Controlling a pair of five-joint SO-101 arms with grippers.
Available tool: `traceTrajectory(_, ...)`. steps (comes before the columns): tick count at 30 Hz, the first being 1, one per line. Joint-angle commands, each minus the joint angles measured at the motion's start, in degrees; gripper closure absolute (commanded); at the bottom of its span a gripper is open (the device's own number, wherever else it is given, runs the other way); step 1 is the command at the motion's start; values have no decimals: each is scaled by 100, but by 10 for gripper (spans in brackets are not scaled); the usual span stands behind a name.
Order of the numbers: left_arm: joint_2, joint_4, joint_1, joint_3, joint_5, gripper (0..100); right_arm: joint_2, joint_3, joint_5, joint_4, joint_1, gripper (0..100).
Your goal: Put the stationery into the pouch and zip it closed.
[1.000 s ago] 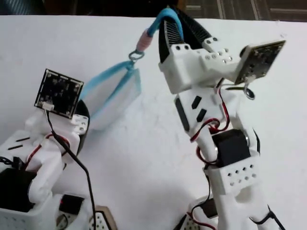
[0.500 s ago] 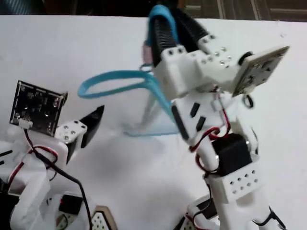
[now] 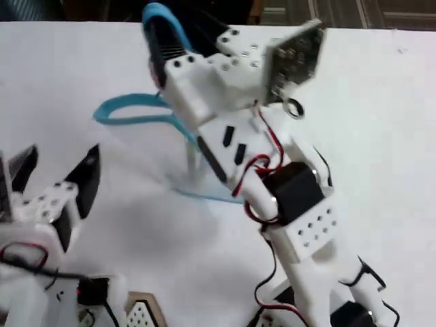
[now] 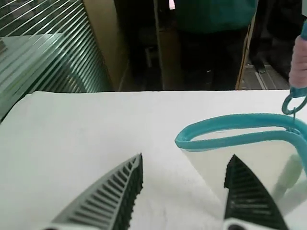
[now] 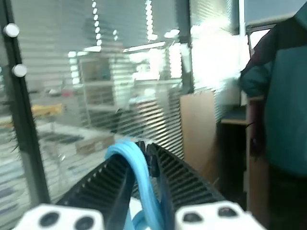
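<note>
1. The white worktop [image 3: 381, 102] takes up most of the high view.
2. The right arm [image 3: 286, 204] rises from the lower right of that frame to the upper centre. A bare camera board [image 3: 293, 58] is at its wrist.
3. The left arm [image 3: 34, 225] sits at the lower left edge.
4. The pouch [image 3: 178, 146] is clear with blue trim and stands centre-left in the frame, between the two arms. Its blue bottom edge is on the worktop, and the right arm partly hides it. Its mouth rim [image 4: 230, 136] gapes in a long open loop.
5. The left pincer [image 3: 58, 170] is spread wide with nothing between its fingers. It is near the pouch mouth but apart from it.
6. The right pincer [image 3: 158, 37], in the upper centre-left, is clamped narrow on a blue strap [image 5: 136, 172] that arches up between its ribbed fingers.
7. A pink sleeve [image 4: 300, 67] hangs above a small blue ring [image 4: 290, 103] at the end of the rim.
8. A pale stick shape [image 4: 288, 172] shows through the clear wall. What it is cannot be told.
</note>
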Motion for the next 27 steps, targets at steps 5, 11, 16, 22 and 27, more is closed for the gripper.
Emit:
traceTrajectory(5,-813,264,-708,-176,62,860,426,-712,62,180,-242,982)
traceTrajectory(11,-2457,264,-681,1240,-9,861,479,-738,62,180,-251,982)
traceTrajectory(16,-3363,273,-708,2251,-668,862,541,-695,70,180,-470,982)
traceTrajectory(22,-3530,273,-681,3226,-1143,846,840,-730,70,180,-716,982)
traceTrajectory(27,-3521,264,-681,3086,-598,697,892,-721,70,171,-831,982)
